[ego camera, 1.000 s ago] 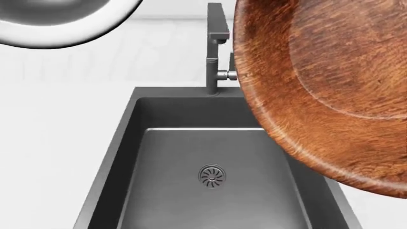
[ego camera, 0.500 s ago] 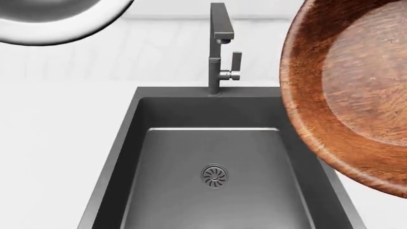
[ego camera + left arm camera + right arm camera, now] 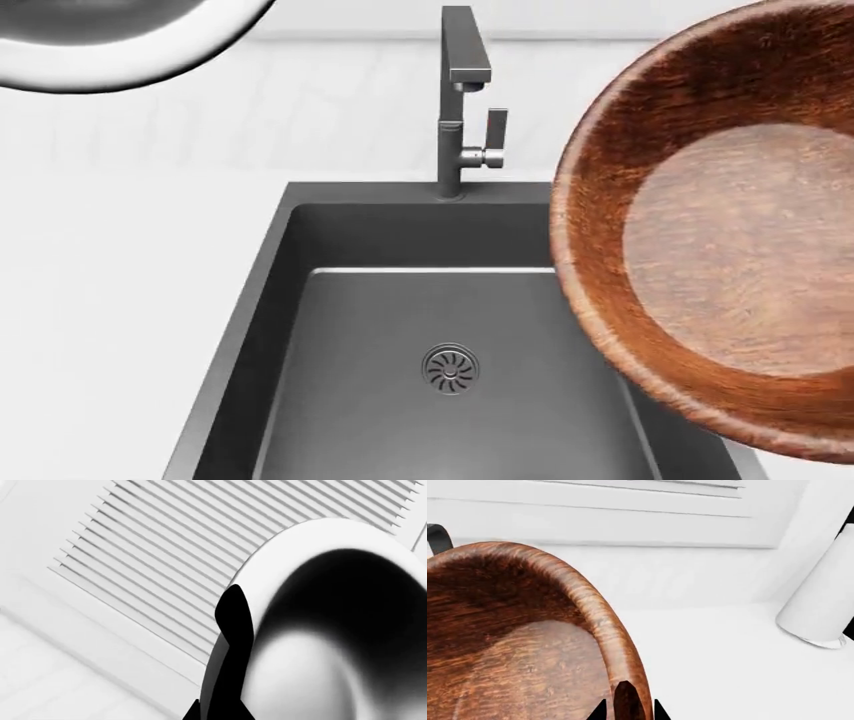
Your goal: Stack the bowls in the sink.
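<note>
My right gripper (image 3: pixel 625 715) is pinched shut on the rim of the wooden bowl (image 3: pixel 721 250), its dark fingertips straddling the lip at the very edge of the right wrist view. In the head view that large reddish-brown bowl hangs close to the camera, tilted so its inside faces me, and it overlaps the right side of the sink (image 3: pixel 267 300). A rim pinch on a wide bowl leaves most of its weight out to one side, so I judge it could swing or slip from my grasp if I move fast, then drop and land on edge or bounce instead of settling flat. My left gripper (image 3: pixel 230 630) shows as a dark finger laid against the rim of the steel bowl (image 3: pixel 320 620); it appears clamped on it, though the opposite finger is hidden. In the head view this shiny bowl sits high at the upper left, above the white table (image 3: pixel 120 280) and well apart from the basin, so a slip there would drop it outside the sink. Below both bowls the dark grey basin holds nothing but its round drain (image 3: pixel 449 368). At the back stands the tall square faucet (image 3: pixel 461 100), just beside the wooden bowl's rim; a careless swing could knock the bowl against it. Farthest off, the right wrist view shows a white paper towel roll (image 3: pixel 820 600) standing on the table.
</note>
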Robot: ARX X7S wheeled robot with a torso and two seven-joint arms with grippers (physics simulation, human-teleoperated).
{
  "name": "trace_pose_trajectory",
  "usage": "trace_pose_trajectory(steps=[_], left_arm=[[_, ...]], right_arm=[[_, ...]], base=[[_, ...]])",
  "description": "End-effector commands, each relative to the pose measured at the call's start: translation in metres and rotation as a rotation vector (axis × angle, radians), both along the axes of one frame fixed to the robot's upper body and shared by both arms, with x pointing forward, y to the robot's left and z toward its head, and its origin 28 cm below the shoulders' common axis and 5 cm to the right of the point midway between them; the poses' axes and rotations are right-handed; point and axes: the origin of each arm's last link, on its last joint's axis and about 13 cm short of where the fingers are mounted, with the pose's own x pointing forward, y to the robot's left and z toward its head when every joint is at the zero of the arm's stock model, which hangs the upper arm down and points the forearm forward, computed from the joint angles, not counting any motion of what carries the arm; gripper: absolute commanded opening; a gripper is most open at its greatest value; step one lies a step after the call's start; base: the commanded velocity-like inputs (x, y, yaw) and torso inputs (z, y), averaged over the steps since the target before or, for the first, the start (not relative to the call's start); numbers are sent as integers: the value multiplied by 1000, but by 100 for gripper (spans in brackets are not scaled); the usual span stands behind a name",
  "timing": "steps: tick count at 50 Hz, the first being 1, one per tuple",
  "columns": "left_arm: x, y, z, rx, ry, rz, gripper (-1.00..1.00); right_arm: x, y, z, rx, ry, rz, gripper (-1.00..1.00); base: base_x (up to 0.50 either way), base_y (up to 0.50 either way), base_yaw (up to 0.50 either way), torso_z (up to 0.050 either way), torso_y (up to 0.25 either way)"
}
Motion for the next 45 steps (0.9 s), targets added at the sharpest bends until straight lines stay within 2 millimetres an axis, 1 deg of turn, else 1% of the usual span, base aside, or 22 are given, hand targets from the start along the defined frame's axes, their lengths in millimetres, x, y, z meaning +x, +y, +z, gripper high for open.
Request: trace_pose_trajectory(steps=[1, 9, 18, 20, 25, 28, 30, 39, 45], left_arm=[[-3, 2, 8, -8, -47, 3, -100], [-4, 2, 8, -11, -51, 3, -100], [-4, 2, 9, -12, -51, 4, -100], [-4, 3, 9, -14, -51, 4, -100], [-4, 3, 10, -15, -52, 4, -100], [-4, 3, 10, -15, -52, 4, -100], [-4, 3, 10, -16, -52, 4, -100], [-4, 3, 9, -16, -48, 2, -100], [-3, 3, 10, -23, -39, -7, -100]], right_arm=[[16, 9, 14, 47, 21, 10, -100], [36, 19, 23, 48, 98, 25, -100], [57, 36, 27, 0, 211, 63, -100], [65, 38, 25, -8, 235, 71, -100], [76, 40, 23, -14, 259, 84, -100], [87, 45, 20, -22, 285, 106, -100], [90, 46, 18, -22, 289, 110, -100], [115, 57, 1, 13, 336, 173, -100], [126, 64, -5, 24, 351, 201, -100]], base=[[0, 0, 0, 0, 0], [0, 0, 0, 0, 1], [0, 0, 0, 0, 1], [0, 0, 0, 0, 0], [0, 0, 0, 2, 0], [0, 0, 0, 0, 0], [0, 0, 0, 0, 5], [0, 0, 0, 0, 0], [0, 0, 0, 0, 2]])
